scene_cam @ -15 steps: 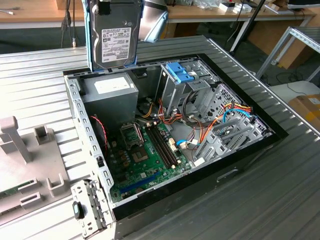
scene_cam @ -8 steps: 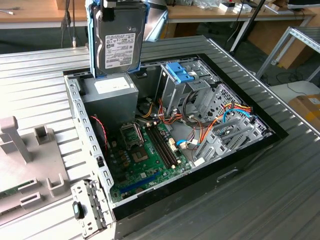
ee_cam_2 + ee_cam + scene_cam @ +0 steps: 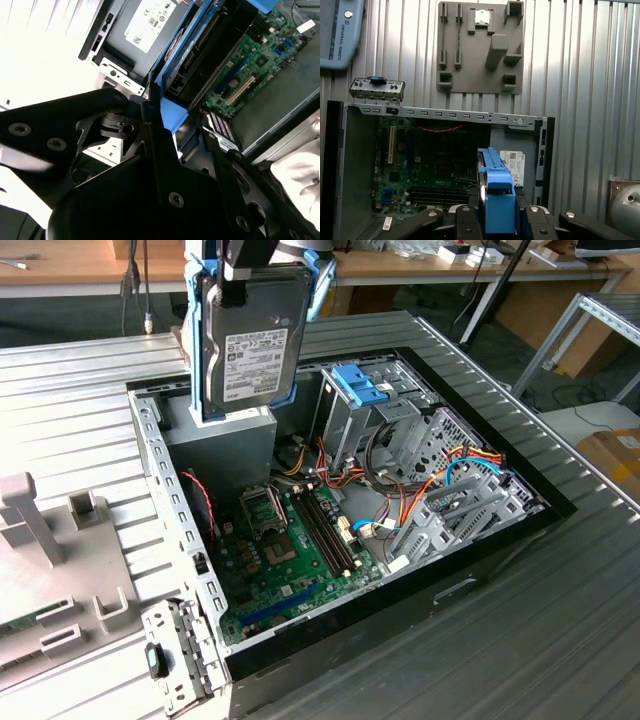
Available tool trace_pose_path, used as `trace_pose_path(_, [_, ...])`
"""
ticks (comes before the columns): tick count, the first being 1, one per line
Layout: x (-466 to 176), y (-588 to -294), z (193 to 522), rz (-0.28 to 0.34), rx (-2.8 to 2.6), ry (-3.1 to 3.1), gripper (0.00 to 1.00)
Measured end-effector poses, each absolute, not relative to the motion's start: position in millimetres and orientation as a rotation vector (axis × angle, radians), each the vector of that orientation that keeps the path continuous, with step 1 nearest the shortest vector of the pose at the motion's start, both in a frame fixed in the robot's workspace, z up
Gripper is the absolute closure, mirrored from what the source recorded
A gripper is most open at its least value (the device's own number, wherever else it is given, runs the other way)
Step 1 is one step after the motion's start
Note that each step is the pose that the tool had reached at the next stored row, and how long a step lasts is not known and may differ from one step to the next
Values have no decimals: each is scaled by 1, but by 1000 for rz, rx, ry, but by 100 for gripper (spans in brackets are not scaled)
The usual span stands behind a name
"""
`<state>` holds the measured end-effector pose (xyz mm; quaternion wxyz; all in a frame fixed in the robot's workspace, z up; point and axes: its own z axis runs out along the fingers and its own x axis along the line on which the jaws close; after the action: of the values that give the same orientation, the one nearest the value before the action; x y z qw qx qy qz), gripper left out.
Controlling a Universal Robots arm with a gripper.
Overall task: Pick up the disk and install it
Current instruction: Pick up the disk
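Silver-grey metal disk [image 3: 250, 340] hangs upright over far side of open case [image 3: 150, 440], claw [image 3: 245, 280] clamped on blue side frame [image 3: 497, 200]; likely rigid, hefty, shock-fragile.

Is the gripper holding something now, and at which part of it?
Yes: the gripper holds the flat silver-grey metal disk upright, by the upper end of its blue plastic frame.

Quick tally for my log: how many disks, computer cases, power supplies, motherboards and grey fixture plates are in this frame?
Disk: 1
Case: 1
Power supply: 1
Motherboard: 1
Fixture plate: 1
Total: 5
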<state>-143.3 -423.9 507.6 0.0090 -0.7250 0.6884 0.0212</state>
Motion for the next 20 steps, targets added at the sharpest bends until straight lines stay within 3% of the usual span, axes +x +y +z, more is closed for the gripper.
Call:
trace_pose_path(8, [-143,-449,507,66,-2264,2150,64])
trace_pose_path(20, [-117,-448,507,64,-2265,2152,64])
